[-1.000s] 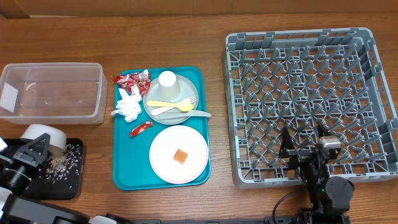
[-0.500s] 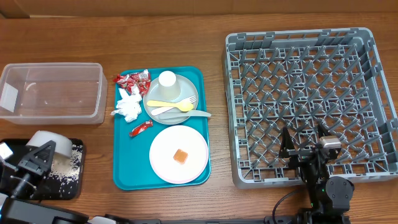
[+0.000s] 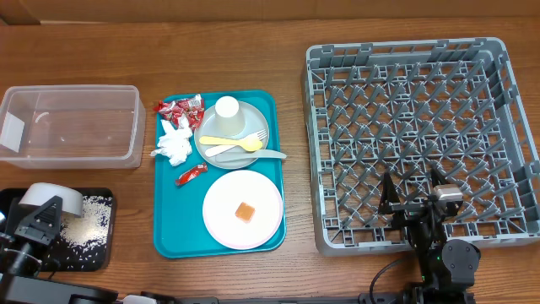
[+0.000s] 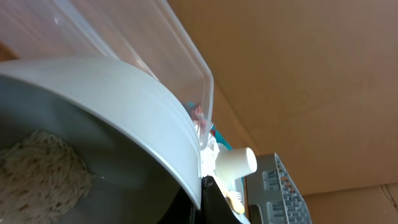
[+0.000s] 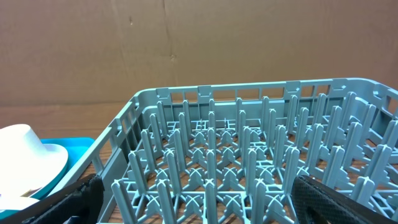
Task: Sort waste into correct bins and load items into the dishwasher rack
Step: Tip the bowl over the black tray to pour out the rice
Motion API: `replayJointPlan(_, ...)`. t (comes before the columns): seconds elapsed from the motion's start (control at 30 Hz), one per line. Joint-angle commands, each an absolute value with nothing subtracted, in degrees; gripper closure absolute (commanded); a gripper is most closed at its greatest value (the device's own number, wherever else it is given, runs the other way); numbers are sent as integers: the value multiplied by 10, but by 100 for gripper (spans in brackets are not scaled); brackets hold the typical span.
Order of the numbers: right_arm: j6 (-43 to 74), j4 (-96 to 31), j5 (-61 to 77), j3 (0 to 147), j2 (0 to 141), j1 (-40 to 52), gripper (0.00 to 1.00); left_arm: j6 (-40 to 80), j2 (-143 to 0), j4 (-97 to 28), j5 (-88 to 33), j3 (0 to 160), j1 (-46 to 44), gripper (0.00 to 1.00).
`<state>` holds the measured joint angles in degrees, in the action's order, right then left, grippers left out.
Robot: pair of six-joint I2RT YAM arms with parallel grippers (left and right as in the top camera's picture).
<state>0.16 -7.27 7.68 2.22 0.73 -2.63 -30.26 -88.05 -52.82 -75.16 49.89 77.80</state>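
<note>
Well, the rice was coming out. The left gripper (image 3: pixel 46 215) was clamped shut on the rim of the small whitish bowl (image 3: pixel 52 196), holding it tipped over the black tray (image 3: pixel 93 256) at the near left of the table. The rice grains (image 3: pixel 84 226) lay there in a solid white patch, where a second earlier there had only been a thin scatter. The bowl had also slid back toward the near edge over that second. The left wrist view seemed to show a clump still clinging inside the bowl, so I judged the emptying not quite done.

Nothing else had moved. The right gripper (image 3: pixel 411 201) hung with its jaws wide apart and empty over the near side of the dishwasher rack (image 3: pixel 396 49), which held nothing. The clear tub (image 3: pixel 76 127) looked empty too. On the teal tray (image 3: pixel 160 236) waited the red wrappers (image 3: pixel 177 108), the napkin (image 3: pixel 175 143), the cup (image 3: pixel 226 108), the cutlery (image 3: pixel 232 142) on the grey plate (image 3: pixel 253 118), and the orange cube (image 3: pixel 245 211) on the white plate (image 3: pixel 224 198).
</note>
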Motion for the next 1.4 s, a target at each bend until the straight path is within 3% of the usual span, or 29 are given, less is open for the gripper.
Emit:
replayJointPlan(0.0,-1,-70,80,18,2,-30,0,-313,-881,-515,-806,496,785,96)
replayJointPlan(0.13,-1,-70,80,18,2,-30,0,-312,-881,-516,-786,496,786,96)
replayJointPlan(0.4,-1,-70,80,18,2,-30,0,-192,-881,-460,-741,496,796,96)
replayJointPlan(0.63,-1,-70,80,18,2,-30,0,-199,-881,-447,-765,496,796,96)
replayJointPlan(0.7,-1,-70,80,18,2,-30,0,-182,-881,-430,-726,496,796,96)
replayJointPlan(0.8,-1,-70,80,18,2,-30,0,-53,-881,-409,-590,496,796,96)
replayJointPlan(0.97,-1,-70,80,18,2,-30,0,-132,-881,-402,-745,494,796,96)
replayJointPlan(1.3,-1,-70,80,18,2,-30,0,-133,-881,-408,-668,494,796,96)
replayJointPlan(1.37,-1,-70,80,18,2,-30,0,-137,-881,-416,-698,494,796,96)
